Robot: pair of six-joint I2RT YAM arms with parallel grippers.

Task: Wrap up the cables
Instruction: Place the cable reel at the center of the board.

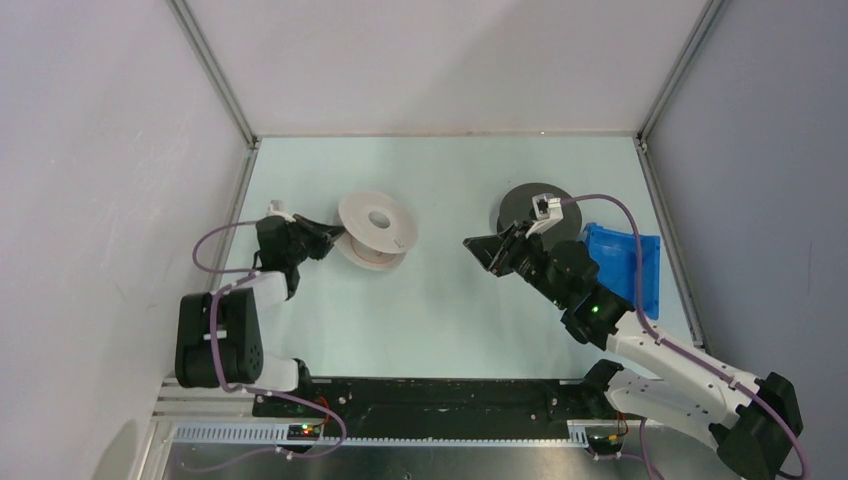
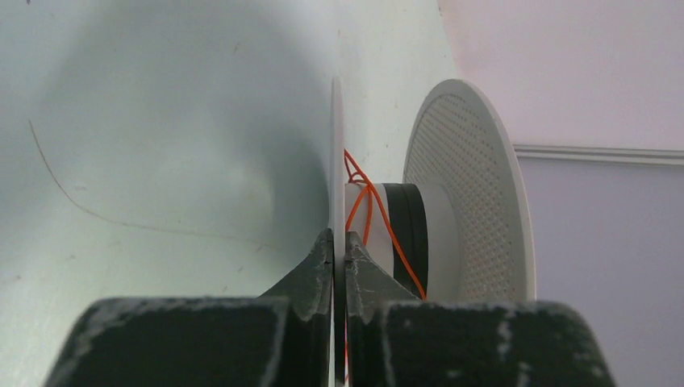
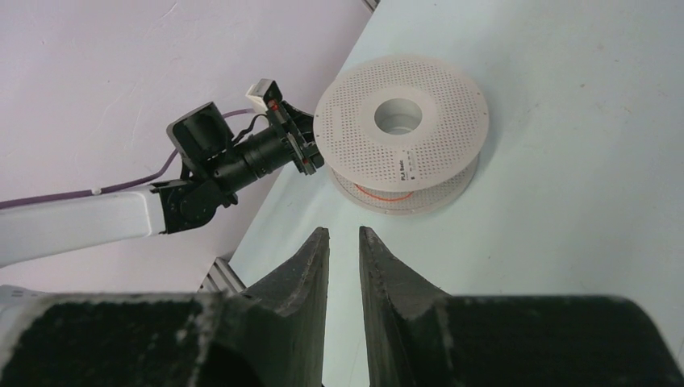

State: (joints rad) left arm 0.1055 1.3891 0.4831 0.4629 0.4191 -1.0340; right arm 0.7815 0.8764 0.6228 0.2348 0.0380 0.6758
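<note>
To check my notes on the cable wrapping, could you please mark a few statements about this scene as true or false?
1. The left pincer is clamped on the white spool's flange. True.
2. The cable on that spool is blue. False: it is orange-red.
3. The right pincer grips the dark grey spool. False: its jaws stand slightly apart, with nothing between them.
4. A blue container lies right of the dark grey spool. True.

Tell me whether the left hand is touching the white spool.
Touching. The left wrist view shows the left hand clamped on the white spool's thin near flange, with no gap on either side.
</note>
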